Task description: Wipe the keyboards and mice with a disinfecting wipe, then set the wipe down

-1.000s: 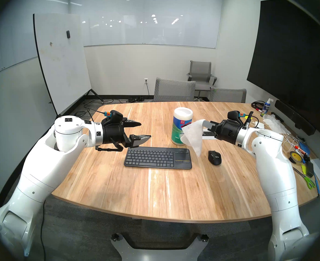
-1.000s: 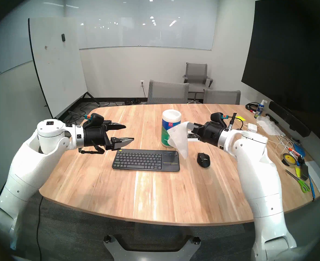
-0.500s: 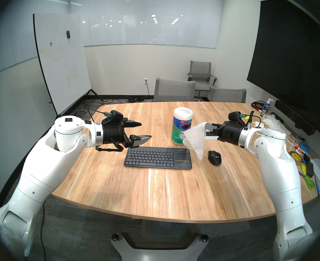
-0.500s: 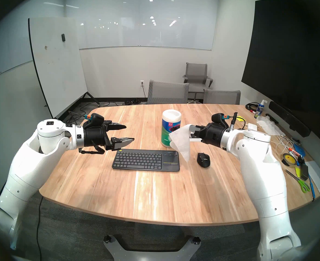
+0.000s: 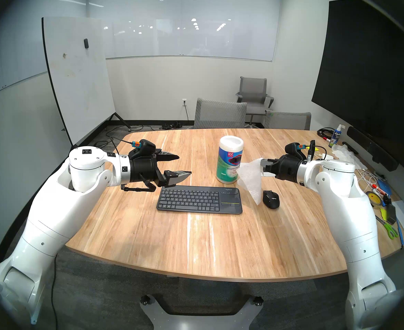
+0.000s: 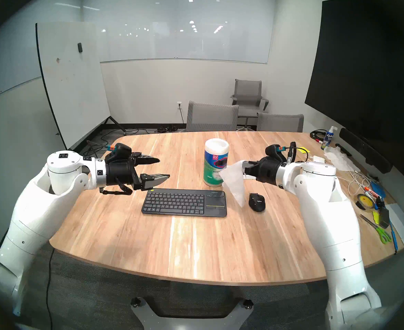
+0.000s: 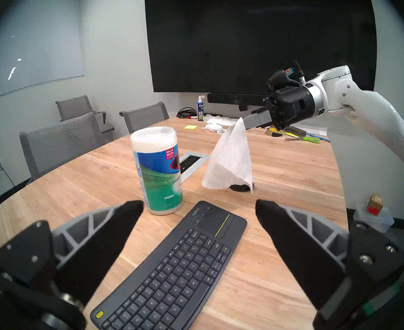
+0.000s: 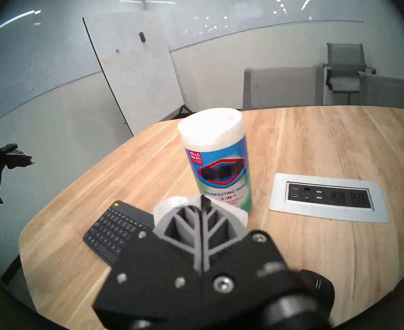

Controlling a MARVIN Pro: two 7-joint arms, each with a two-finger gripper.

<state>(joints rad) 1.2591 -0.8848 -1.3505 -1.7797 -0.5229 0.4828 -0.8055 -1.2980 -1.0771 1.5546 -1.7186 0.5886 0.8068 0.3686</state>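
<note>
Here, in the head stereo left view, the right gripper (image 5: 261, 165) at centre right pinches the top corner of the disinfecting wipe (image 5: 251, 180), which hangs below its fingertips, its lowest corner just left of the Logitech mouse (image 5: 270, 199). The Logitech keyboard (image 5: 199, 200) lies at frame centre on the wooden table (image 5: 196, 246), with the disinfecting wipes canister (image 5: 229, 162) behind it. The left gripper (image 5: 180, 164) hovers at centre left, fingers spread and empty.

The head stereo right view shows the same layout: wipe (image 6: 234, 183) between keyboard (image 6: 184, 201) and mouse (image 6: 256, 201).

From the left wrist, both fingers frame the keyboard (image 7: 172, 267) below; the wipe (image 7: 229, 161) drapes in front of the mouse at centre right.

From the right wrist, clenched fingers (image 8: 196, 217) hide most of the wipe (image 8: 170, 204) at lower centre; the canister (image 8: 216, 160) stands just beyond.
</note>
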